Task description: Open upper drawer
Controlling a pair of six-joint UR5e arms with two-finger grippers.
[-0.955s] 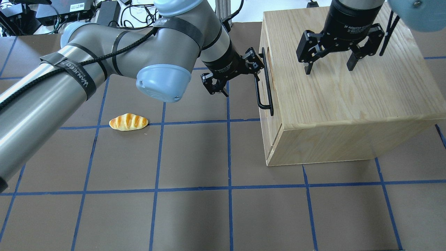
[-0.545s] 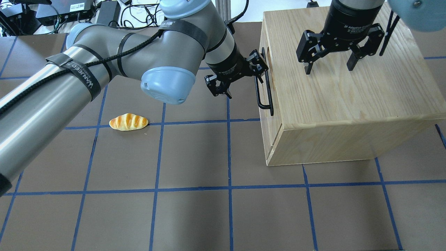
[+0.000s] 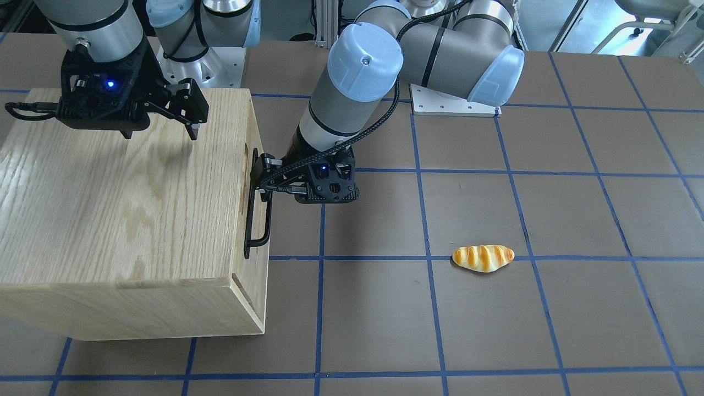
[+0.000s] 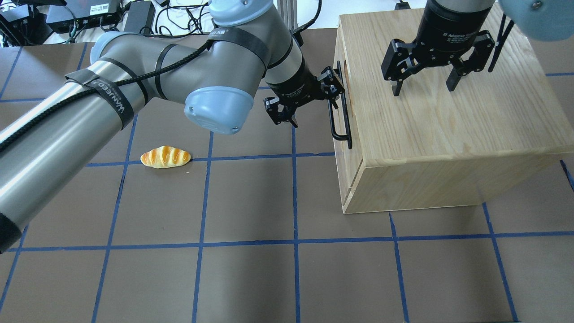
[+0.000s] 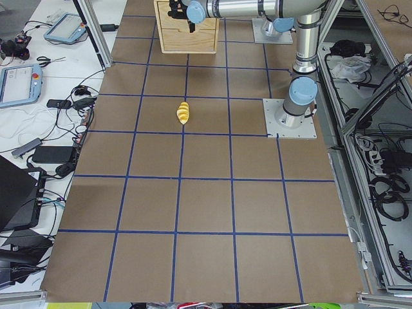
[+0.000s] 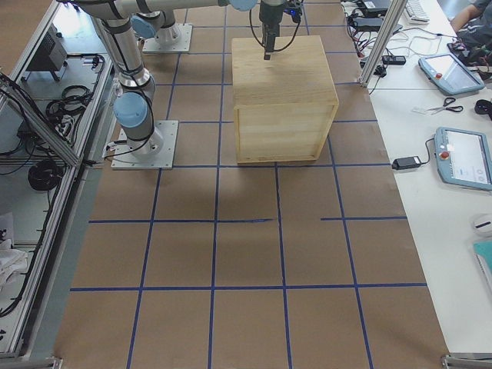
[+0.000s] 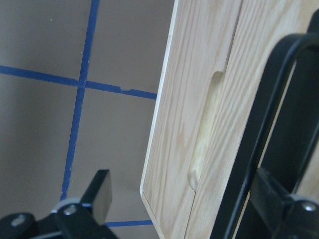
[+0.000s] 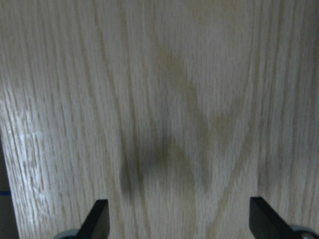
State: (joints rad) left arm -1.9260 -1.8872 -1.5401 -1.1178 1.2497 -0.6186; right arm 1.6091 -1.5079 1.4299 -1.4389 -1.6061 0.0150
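The upper drawer (image 7: 239, 99) is shut in the light-wood cabinet (image 4: 439, 125). It has a slot cutout (image 7: 204, 129) in its top edge and a long black bar handle (image 4: 341, 112), which also shows in the front-facing view (image 3: 258, 220). My left gripper (image 4: 309, 101) is open at the handle's far end. In the left wrist view the bar (image 7: 249, 149) runs between the fingers, close to the right finger (image 7: 279, 199). My right gripper (image 4: 424, 89) is open and empty just above the cabinet's top.
A toy bread roll (image 4: 165, 157) lies on the brown table to the left of the cabinet. The table has blue tape grid lines. Cables and electronics (image 4: 89, 13) sit beyond the far edge.
My left gripper is still at the handle and stays open. The drawer and my right gripper have not moved.
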